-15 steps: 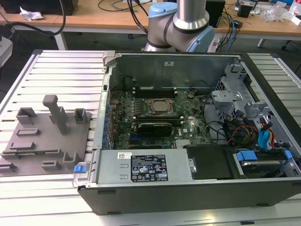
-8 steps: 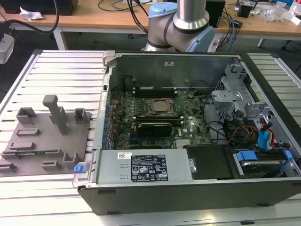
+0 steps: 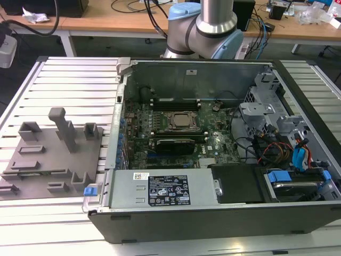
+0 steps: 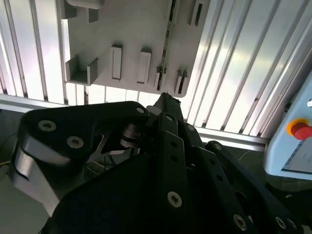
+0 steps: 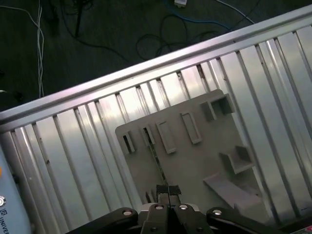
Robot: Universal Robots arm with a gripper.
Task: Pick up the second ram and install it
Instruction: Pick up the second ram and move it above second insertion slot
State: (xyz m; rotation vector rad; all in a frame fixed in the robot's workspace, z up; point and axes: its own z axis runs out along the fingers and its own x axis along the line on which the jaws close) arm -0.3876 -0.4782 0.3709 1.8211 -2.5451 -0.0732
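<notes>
In both wrist views I look down on the grey plastic holder block [image 5: 204,141] [image 4: 131,29] lying on the ribbed aluminium table. The second ram [image 5: 156,163] [image 4: 167,44] stands on edge in a slot of that block and shows as a thin dark-green line. My gripper [image 5: 168,188] [image 4: 165,97] hangs well above the block, roughly over one end of the stick. Its two fingertips [image 5: 162,189] are pressed together with nothing between them. In the exterior view the holder block [image 3: 53,154] lies to the left of the open computer case [image 3: 213,213].
The case holds the green motherboard [image 3: 176,133] with the processor socket [image 3: 181,121] at its middle, and dark memory slots on either side. A power supply [image 3: 165,189], cables and drive bays [image 3: 293,160] sit in the case's near and right parts. The arm's base [image 3: 202,26] stands behind the case.
</notes>
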